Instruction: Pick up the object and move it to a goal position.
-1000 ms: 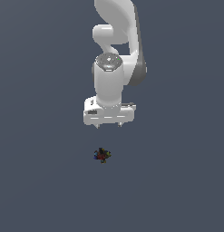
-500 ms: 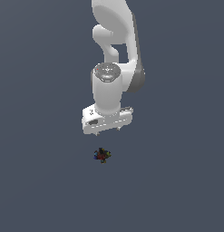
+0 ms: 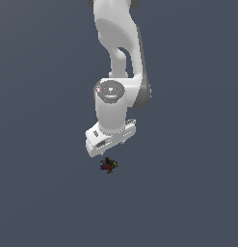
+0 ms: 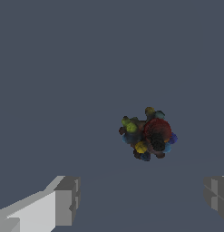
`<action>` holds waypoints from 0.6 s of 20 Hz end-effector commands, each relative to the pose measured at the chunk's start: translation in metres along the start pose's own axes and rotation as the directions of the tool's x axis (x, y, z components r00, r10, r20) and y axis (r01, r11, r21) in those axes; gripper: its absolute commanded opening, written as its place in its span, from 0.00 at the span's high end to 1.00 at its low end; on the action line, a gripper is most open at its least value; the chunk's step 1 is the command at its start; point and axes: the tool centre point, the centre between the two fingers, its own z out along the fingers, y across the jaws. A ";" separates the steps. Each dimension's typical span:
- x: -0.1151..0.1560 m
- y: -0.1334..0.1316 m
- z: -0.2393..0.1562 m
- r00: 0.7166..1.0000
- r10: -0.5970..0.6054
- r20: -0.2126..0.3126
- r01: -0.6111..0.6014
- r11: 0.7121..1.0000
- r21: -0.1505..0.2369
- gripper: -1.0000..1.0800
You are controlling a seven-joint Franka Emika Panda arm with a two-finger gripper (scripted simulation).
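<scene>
The object (image 3: 108, 165) is a tiny lumpy clump of dark red, blue, green, yellow and black, lying on the flat grey ground. My white gripper (image 3: 111, 148) hangs just above it, slightly toward the far side, with its hand turned at a slant. In the wrist view the object (image 4: 147, 133) lies ahead of the gap between the two grey fingertips (image 4: 66, 199), which stand wide apart. The gripper (image 4: 141, 197) is open and empty, and does not touch the object.
The flat dark grey ground (image 3: 43, 193) stretches all around with nothing else on it. The white arm (image 3: 118, 43) rises above the gripper toward the top of the exterior view.
The gripper has come down toward the object and the hand has turned to a slant. The object has not moved.
</scene>
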 end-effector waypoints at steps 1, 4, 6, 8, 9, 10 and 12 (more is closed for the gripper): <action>0.003 0.005 0.006 0.998 -0.067 0.001 0.067 0.998 0.003 0.04; 0.007 0.010 0.014 0.990 -0.144 0.002 0.144 0.990 0.006 0.04; 0.009 0.014 0.020 0.981 -0.195 0.002 0.195 0.981 0.009 0.04; 0.012 0.018 0.025 0.970 -0.245 0.001 0.245 0.969 0.011 0.04; 0.013 0.020 0.028 0.963 -0.269 0.001 0.269 0.963 0.013 0.04; 0.013 0.021 0.030 0.956 -0.292 0.000 0.292 0.956 0.014 0.04; 0.015 0.025 0.035 0.943 -0.334 -0.001 0.334 0.942 0.016 0.04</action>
